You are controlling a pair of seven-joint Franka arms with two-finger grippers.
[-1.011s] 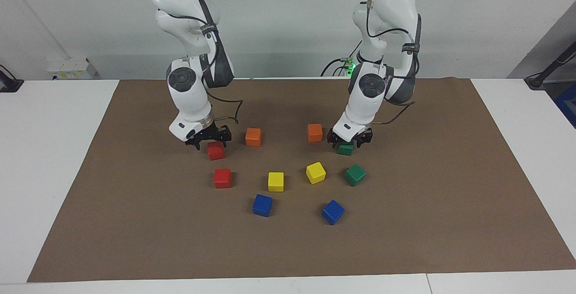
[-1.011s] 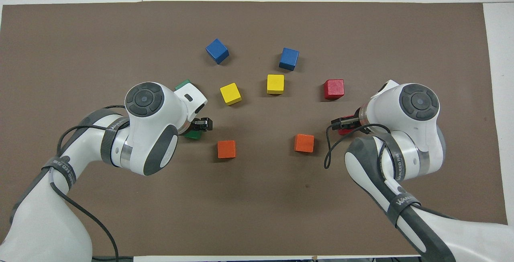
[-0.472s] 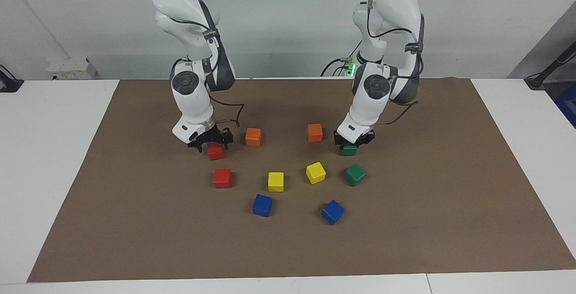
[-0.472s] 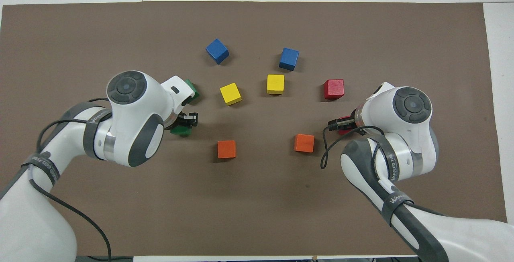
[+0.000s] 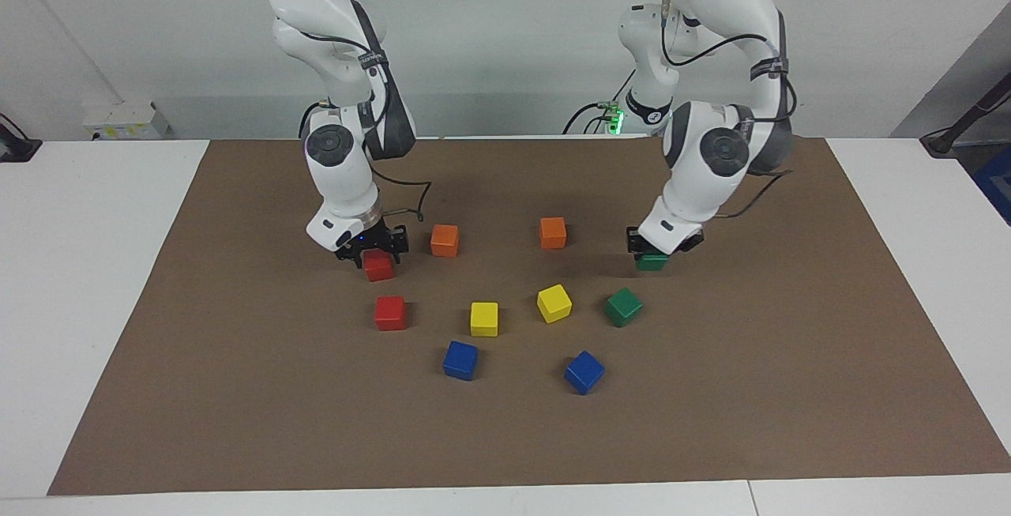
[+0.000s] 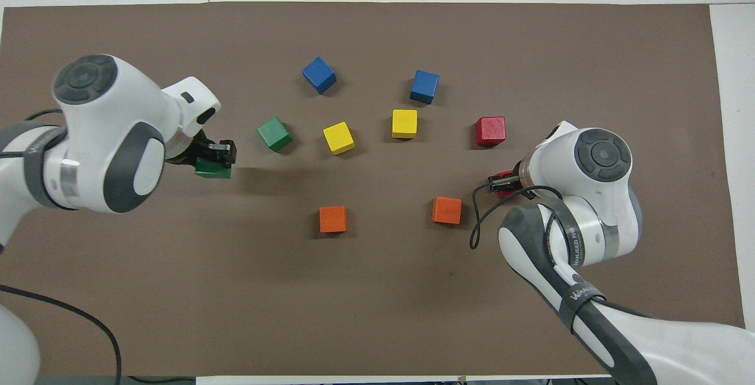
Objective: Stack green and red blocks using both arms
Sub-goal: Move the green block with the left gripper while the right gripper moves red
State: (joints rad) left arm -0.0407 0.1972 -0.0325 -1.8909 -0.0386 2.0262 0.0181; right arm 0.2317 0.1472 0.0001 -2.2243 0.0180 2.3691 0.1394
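The left gripper (image 5: pixel 654 251) has swung outward toward its own end of the table since a second ago, carrying a green block (image 5: pixel 652 261) clamped between its fingertips and lifted well clear of the mat, while the right gripper (image 5: pixel 371 251) has closed on a red block (image 5: pixel 378 265) that has barely shifted from where it lay. Each arm appears to have taken the block closest to its own base, probably so that it can be used in a stack: the second green block (image 5: pixel 623 306) sits on the mat a little ahead of the left jaws, and the second red block (image 5: pixel 390 313) rests just ahead of the right jaws. Neither stack has begun. Between the two grippers lie two orange blocks (image 5: pixel 445 240), with two yellow blocks (image 5: pixel 484 318) and two blue blocks (image 5: pixel 460 360) farther out, all loose and apart. The work surface is a brown mat (image 5: pixel 237 389) spread over a white table (image 5: pixel 87 263), with a plain pale wall (image 5: pixel 505 34) at the robots' backs.
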